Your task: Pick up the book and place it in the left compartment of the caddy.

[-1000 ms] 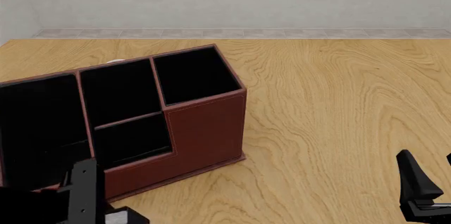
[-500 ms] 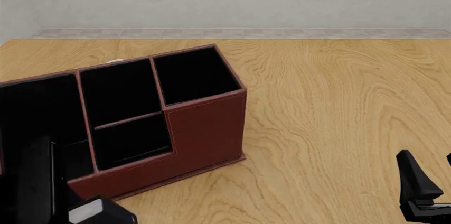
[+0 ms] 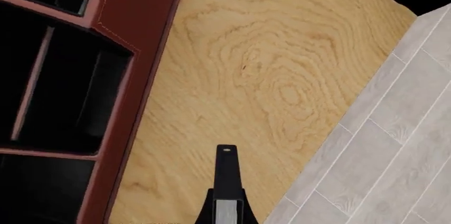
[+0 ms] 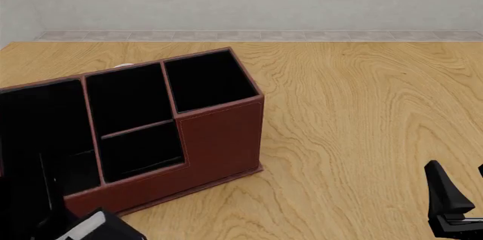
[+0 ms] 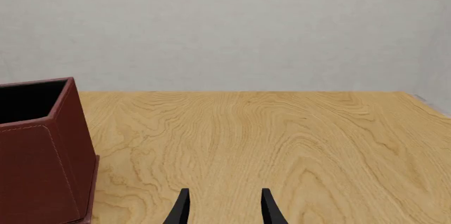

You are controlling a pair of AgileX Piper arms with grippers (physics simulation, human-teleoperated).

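Seeing: we face the caddy (image 4: 189,132) at ten o'clock on the table (image 4: 354,115).
Left compartment (image 4: 34,132): dark; we cannot make out the book.
Left gripper (image 3: 227,182): grip state unclear.
Right gripper (image 5: 223,208): fingers parted, empty, at five o'clock.

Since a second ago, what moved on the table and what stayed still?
The left arm slid to the left and sank lower in front of the brown box, by its left compartment. Now only a bit of it shows in the bottom corner. It is too dark there to tell whether the left pincer holds the book. The brown box and the open right pincer stayed put.
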